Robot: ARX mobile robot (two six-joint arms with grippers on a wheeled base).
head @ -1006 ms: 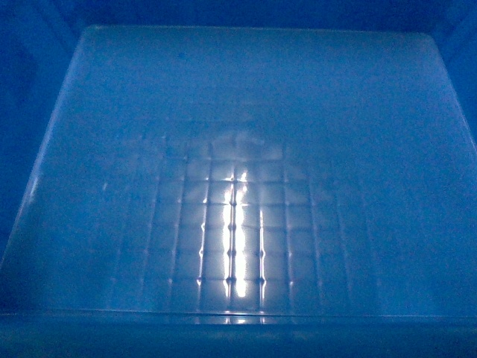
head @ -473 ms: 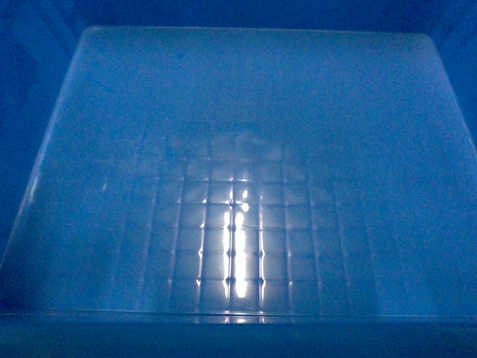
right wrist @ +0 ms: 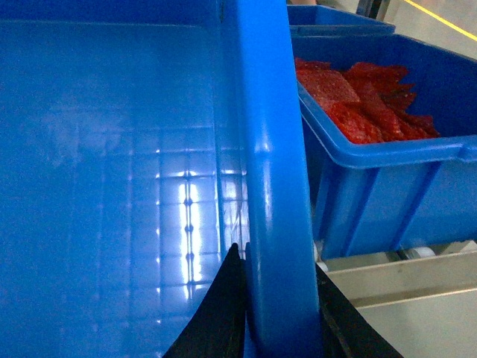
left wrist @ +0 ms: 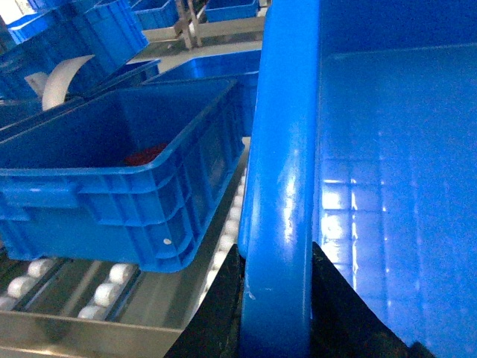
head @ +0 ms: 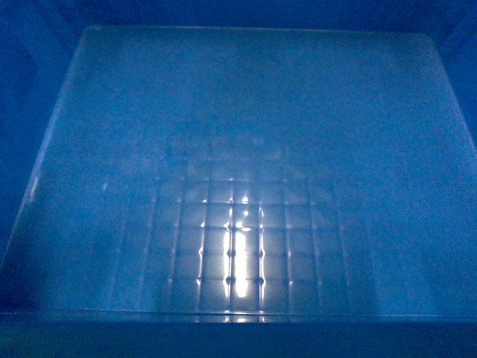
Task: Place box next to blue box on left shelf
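Large bright-blue plastic crate (head: 238, 149) fills the head view, carried, not yet set down. Left pincer (left wrist: 276, 298) clamped over its thick left rim, bottom centre of frame; right pincer (right wrist: 274, 306) likewise on the right rim. Neighbouring blue ribbed bin (left wrist: 112, 186) sits at left on the grey roller shelf (left wrist: 112, 291). Lowering and release remain, I'd judge.

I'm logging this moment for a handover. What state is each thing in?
box: empty, held by its two side rims
left gripper: shut on the box's left rim
right gripper: shut on the box's right rim
left blue crate: resting on the left shelf, something red inside
right blue crate: holds red pieces
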